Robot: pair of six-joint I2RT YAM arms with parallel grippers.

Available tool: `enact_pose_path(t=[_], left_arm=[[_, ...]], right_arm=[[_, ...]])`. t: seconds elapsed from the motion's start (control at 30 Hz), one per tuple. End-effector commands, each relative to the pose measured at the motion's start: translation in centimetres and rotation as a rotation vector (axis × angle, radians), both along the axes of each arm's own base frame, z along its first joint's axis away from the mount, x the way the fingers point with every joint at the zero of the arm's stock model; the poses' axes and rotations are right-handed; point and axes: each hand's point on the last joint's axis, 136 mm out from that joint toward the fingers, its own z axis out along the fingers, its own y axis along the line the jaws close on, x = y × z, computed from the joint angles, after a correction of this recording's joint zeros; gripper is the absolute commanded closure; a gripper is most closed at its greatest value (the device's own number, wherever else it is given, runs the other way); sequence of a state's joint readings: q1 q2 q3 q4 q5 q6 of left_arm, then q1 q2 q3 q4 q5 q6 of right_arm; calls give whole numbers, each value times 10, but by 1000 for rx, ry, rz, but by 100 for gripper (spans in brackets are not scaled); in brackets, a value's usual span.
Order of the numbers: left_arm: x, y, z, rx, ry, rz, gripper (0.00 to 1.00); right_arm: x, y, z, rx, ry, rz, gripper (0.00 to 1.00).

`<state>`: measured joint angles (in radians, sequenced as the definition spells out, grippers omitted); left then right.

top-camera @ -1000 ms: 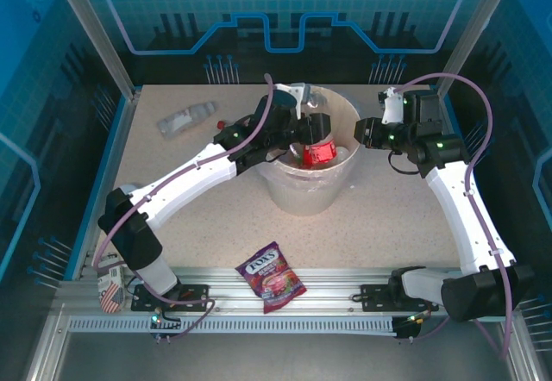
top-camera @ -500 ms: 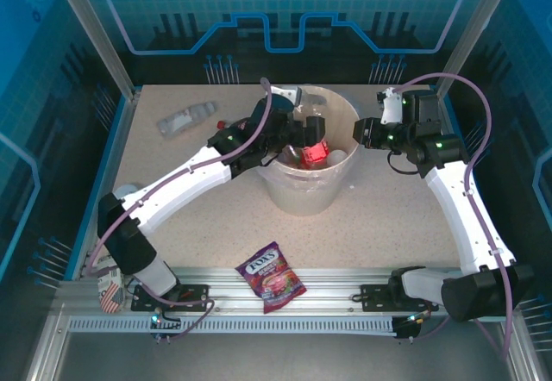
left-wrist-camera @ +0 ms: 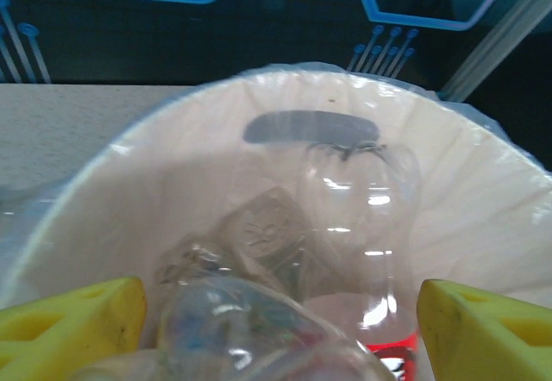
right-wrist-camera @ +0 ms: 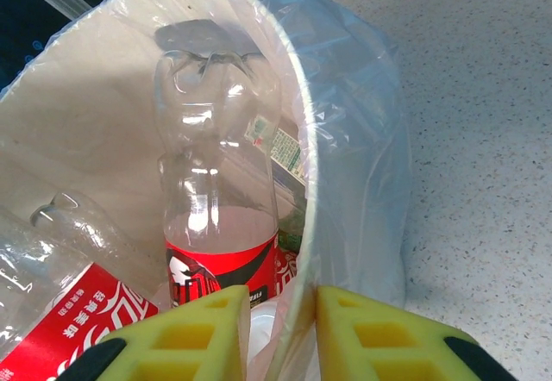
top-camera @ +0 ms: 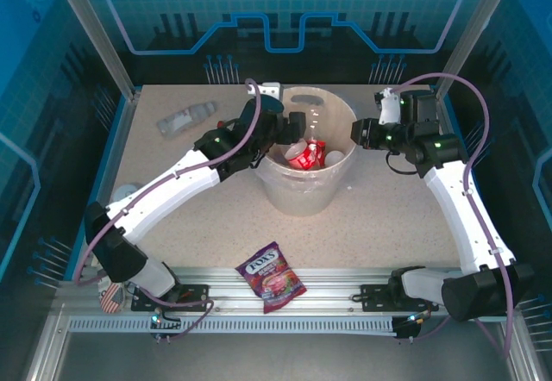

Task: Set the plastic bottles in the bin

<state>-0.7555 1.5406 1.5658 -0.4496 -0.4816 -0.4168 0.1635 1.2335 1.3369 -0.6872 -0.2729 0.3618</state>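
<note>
Well to the left of the bin, on its far side, one clear bottle lies flat on the table and is not yet collected. My left gripper hangs over the bin's left rim with its yellow fingers spread wide and nothing clamped between them. A crumpled bottle sits low between them in my wrist view; it looks loose among the others, though the frame cuts it off and I can't be sure. I judge that I'm placed here so anything let go drops inside the wall and not onto the table. Inside the bin an upright bottle with a red label leans on the far wall under the handle cutout, and a red-labelled bottle lies beside it. At the bin's right rim my right gripper is part open, loosely astride the wall and its clear liner, one finger inside and one outside, most likely to steady the light bin. A candy bag lies near of the bin, apart from it. The table is pale and speckled, and around it stand blue-lit panels.
</note>
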Motion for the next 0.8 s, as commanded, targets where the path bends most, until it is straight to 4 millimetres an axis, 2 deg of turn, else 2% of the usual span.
enact_pose_path(t=[0.0,0.33,0.43,0.77], left_arm=[[-5,29,13,76,-45,70,17],[-19,31,30,3,-78,26,17],[-17,25,21,16,-61,5,23],[-8,-20,-18,-11,50,-100,36]], right_arm=[[-7,11,-1,5,21,53,73],[-5,11,-2,8,26,55,73],[-5,12,-3,10,28,56,73],[-6,12,-2,11,25,54,73]])
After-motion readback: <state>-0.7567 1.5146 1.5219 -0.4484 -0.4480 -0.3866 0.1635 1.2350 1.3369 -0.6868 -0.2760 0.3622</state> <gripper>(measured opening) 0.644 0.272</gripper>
